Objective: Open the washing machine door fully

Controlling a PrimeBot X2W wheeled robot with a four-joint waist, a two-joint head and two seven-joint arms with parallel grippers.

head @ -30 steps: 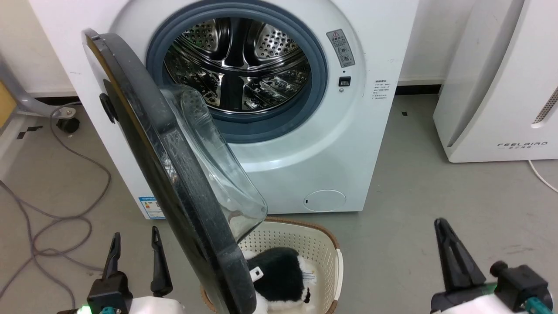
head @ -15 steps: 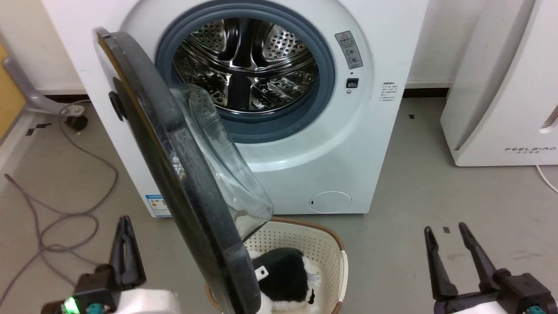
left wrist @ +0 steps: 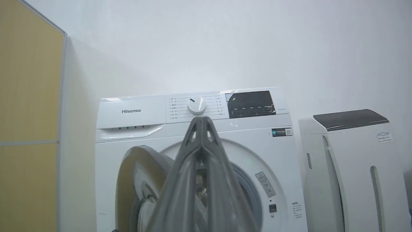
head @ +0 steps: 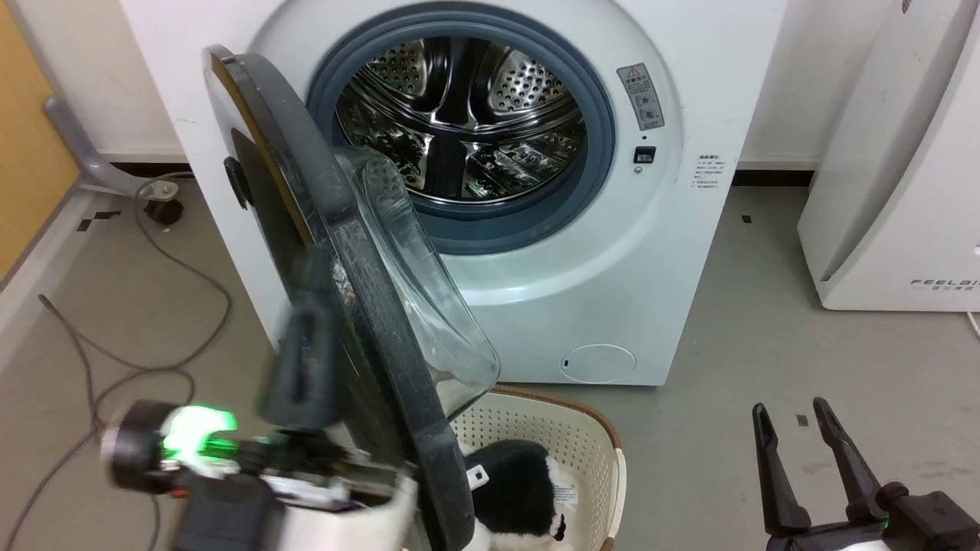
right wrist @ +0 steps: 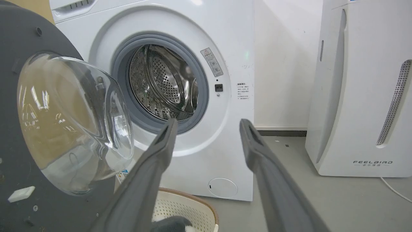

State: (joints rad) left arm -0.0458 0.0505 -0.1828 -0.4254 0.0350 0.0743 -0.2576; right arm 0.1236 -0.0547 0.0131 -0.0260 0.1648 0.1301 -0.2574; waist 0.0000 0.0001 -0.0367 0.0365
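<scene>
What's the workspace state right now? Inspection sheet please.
Surface: grey floor.
Job's things: washing machine door swung out, not fully back; washing machine opening exposed.
Clutter: basket holding a black-and-white plush toy, below the door's lower edge.
Grippers: left gripper shut, beside the door's outer face, contact unclear; right gripper open, empty.
Cables: grey cable looped on floor, left.
Surroundings: white FEELBIRD appliance right; yellow panel left.

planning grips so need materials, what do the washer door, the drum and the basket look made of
Washing machine door: glossy black rim, likely plastic, around a clear bulging bowl, probably glass, given its reflections.
Drum: polished steel by its mirror shine and punched holes.
Basket: matte cream plastic by the look, perforated walls, brown rim.
</scene>
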